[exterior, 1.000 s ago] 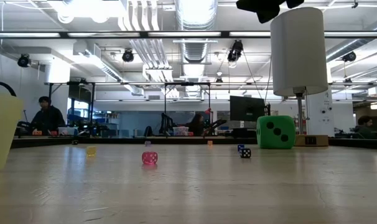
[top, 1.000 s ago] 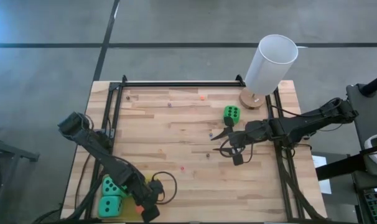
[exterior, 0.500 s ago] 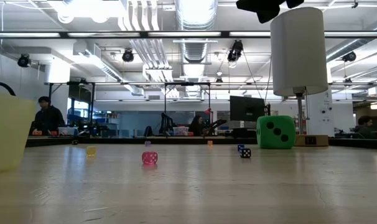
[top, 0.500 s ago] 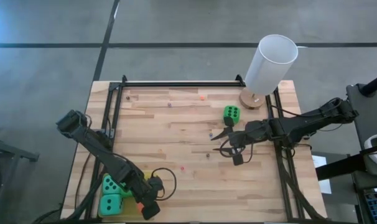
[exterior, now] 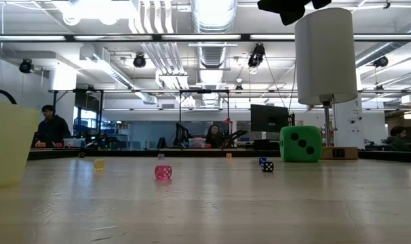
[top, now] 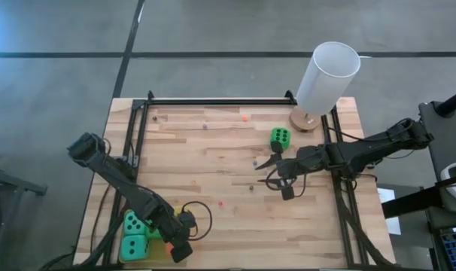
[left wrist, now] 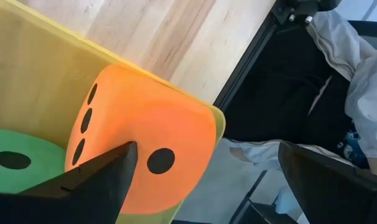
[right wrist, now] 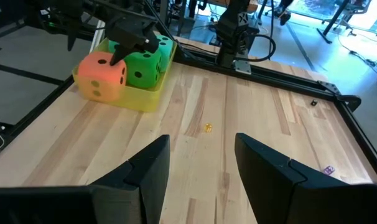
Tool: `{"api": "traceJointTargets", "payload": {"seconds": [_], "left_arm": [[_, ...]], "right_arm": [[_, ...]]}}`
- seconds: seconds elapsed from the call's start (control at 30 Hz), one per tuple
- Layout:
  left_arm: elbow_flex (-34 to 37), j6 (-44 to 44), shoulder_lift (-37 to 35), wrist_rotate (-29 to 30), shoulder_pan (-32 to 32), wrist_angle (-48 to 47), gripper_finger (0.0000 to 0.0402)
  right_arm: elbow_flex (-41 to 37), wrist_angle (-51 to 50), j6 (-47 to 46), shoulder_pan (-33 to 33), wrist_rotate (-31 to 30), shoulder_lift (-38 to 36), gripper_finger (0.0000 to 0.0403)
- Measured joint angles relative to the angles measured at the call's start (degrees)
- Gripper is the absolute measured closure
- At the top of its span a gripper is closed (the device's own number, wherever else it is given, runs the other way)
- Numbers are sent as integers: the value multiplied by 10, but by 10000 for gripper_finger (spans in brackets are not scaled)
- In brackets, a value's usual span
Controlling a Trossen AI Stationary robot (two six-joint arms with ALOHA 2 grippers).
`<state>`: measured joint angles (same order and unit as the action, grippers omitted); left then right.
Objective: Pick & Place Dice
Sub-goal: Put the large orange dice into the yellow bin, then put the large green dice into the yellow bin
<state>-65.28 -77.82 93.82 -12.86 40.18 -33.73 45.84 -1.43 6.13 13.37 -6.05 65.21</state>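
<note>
A yellow tray (top: 175, 214) at the table's near left holds a teal die (top: 135, 223), a green die (top: 132, 247) and an orange-red die (right wrist: 101, 74). My left gripper (top: 175, 248) hangs open over the tray's right end, tilted down. In the left wrist view one finger (left wrist: 101, 180) stands in front of the orange-red die (left wrist: 145, 155) and the other is off past the tray's rim. A second green die (top: 281, 138) rests on the table at the far right. My right gripper (top: 266, 173) hovers open just in front of it, holding nothing. My left gripper has one fingertip (right wrist: 117, 59) close by the orange-red die's upper edge, beside the green die (right wrist: 144, 67). I cannot tell whether it touches. The die sits in the tray, and nothing lies between the open fingers.
A tall white cylinder (top: 326, 79) stands on a round base at the far right corner. Tiny dice lie scattered on the wood, among them a pink one (exterior: 163, 172), a yellow one (exterior: 99, 163) and a dark one (exterior: 267, 166). Black rails (top: 213, 101) frame the table.
In the low view the yellow tray's wall has shifted a little toward the table's right. Both grippers stay open and in place.
</note>
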Motion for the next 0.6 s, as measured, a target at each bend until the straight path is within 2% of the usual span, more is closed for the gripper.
{"api": "traceJointTargets", "payload": {"seconds": [0.47, 0.6], "left_arm": [[-16, 13, -28, 9, -1, -10, 3], [-16, 16, -47, 34, -7, -19, 4]], "right_arm": [[0, 0, -1, 0, 0, 0, 223], [0, 0, 0, 0, 0, -1, 223]]}}
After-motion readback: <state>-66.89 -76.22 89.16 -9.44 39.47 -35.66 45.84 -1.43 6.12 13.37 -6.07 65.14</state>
